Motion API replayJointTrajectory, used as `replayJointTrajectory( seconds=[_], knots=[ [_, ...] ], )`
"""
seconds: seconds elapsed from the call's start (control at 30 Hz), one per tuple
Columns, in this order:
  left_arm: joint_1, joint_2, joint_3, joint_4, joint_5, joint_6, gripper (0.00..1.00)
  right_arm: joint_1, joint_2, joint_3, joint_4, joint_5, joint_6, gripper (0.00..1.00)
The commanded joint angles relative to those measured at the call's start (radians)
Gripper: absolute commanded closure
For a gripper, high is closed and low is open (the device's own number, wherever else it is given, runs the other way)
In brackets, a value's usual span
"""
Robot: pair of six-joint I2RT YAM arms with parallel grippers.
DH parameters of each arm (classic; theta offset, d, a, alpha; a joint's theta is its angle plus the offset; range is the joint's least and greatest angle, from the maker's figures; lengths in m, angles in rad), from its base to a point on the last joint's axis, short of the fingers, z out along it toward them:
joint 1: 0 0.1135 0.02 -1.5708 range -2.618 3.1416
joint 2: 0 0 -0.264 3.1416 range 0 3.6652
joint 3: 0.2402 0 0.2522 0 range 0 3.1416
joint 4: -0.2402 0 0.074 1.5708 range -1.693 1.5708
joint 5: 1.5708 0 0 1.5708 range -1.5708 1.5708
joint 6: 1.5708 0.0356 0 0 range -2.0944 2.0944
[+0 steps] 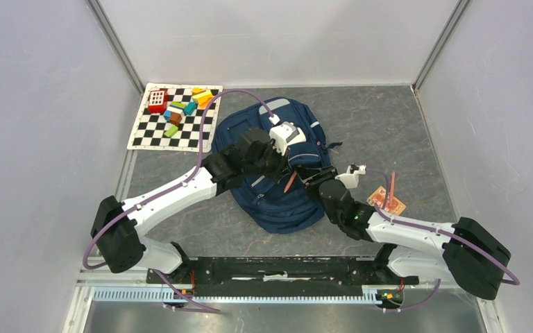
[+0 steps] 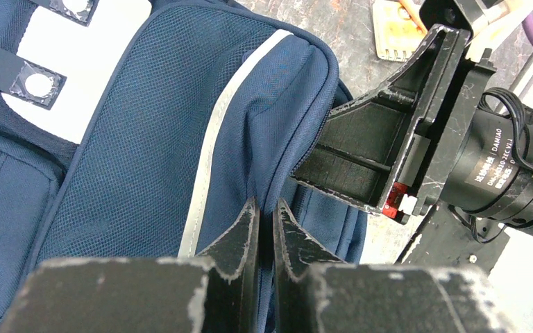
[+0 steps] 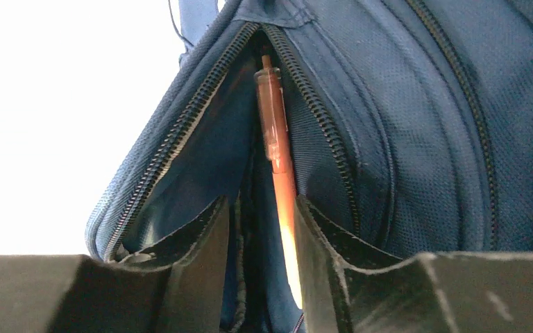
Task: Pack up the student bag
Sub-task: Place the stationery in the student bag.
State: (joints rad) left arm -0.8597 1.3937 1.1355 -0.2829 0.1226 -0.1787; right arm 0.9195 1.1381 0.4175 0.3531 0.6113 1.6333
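Observation:
The student bag (image 1: 277,201), a navy backpack with grey stripes, lies flat mid-table. My left gripper (image 1: 275,161) is shut on a fold of the student bag's fabric by a zipper (image 2: 265,211), holding a pocket edge up. My right gripper (image 1: 310,178) is at the pocket's open zipper mouth (image 3: 201,132). An orange pen (image 3: 277,139) stands between its jaws, leaning on the right finger, its far end inside the pocket. The jaws stand wider than the pen, with bag fabric between them. The pen also shows in the top view (image 1: 289,183). The right gripper's fingers (image 2: 382,139) show in the left wrist view.
A checkerboard mat (image 1: 154,133) with several coloured blocks (image 1: 184,107) and a red block (image 1: 157,100) lies at the back left. A small orange card (image 1: 386,201) and a thin stick (image 1: 392,186) lie right of the bag. Grey walls close in on three sides.

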Motion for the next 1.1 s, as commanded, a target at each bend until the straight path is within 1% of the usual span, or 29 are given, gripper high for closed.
replayJointTrajectory(
  seconds=[0.0,0.1,0.23,0.33,0.43,0.5,0.53,0.63,0.73,0.9,0.97,1.07],
  knots=[
    [-0.006,-0.046,0.026,0.115,0.013,0.013,0.98,-0.005,-0.010,0.032,0.034,0.056,-0.024,0.50],
    [-0.006,-0.043,0.027,0.116,0.024,0.012,0.98,-0.005,-0.015,0.033,0.028,0.051,-0.037,0.43],
    [-0.004,-0.045,0.027,0.119,0.036,-0.003,0.98,-0.005,-0.031,0.036,0.002,0.025,-0.080,0.43],
    [-0.004,-0.035,0.048,0.086,0.019,-0.027,0.98,-0.005,-0.049,0.024,-0.033,-0.042,-0.118,0.36],
    [0.001,-0.019,0.082,0.029,-0.023,-0.058,0.98,-0.006,-0.088,-0.026,0.001,-0.106,-0.190,0.32],
    [0.008,-0.021,0.080,0.018,-0.045,-0.082,0.98,-0.005,-0.128,-0.051,0.017,-0.140,-0.270,0.24],
    [0.010,-0.021,0.079,0.016,-0.050,-0.083,0.98,-0.005,-0.153,-0.057,0.007,-0.154,-0.336,0.22],
    [0.010,-0.013,0.095,-0.013,-0.071,-0.080,0.98,-0.003,-0.219,-0.042,-0.098,-0.189,-0.499,0.19],
    [0.015,-0.008,0.108,-0.031,-0.086,-0.083,0.98,-0.004,-0.300,-0.047,-0.234,-0.166,-0.623,0.16],
    [0.021,-0.013,0.102,-0.037,-0.105,-0.078,0.98,-0.016,-0.428,-0.079,-0.389,-0.121,-0.820,0.05],
    [0.020,-0.009,0.103,-0.044,-0.119,-0.076,0.98,-0.065,-0.442,-0.063,-0.470,-0.120,-0.860,0.02],
    [0.021,-0.003,0.099,-0.046,-0.119,-0.071,0.98,-0.182,-0.459,-0.033,-0.535,-0.159,-0.934,0.02]
  ],
)
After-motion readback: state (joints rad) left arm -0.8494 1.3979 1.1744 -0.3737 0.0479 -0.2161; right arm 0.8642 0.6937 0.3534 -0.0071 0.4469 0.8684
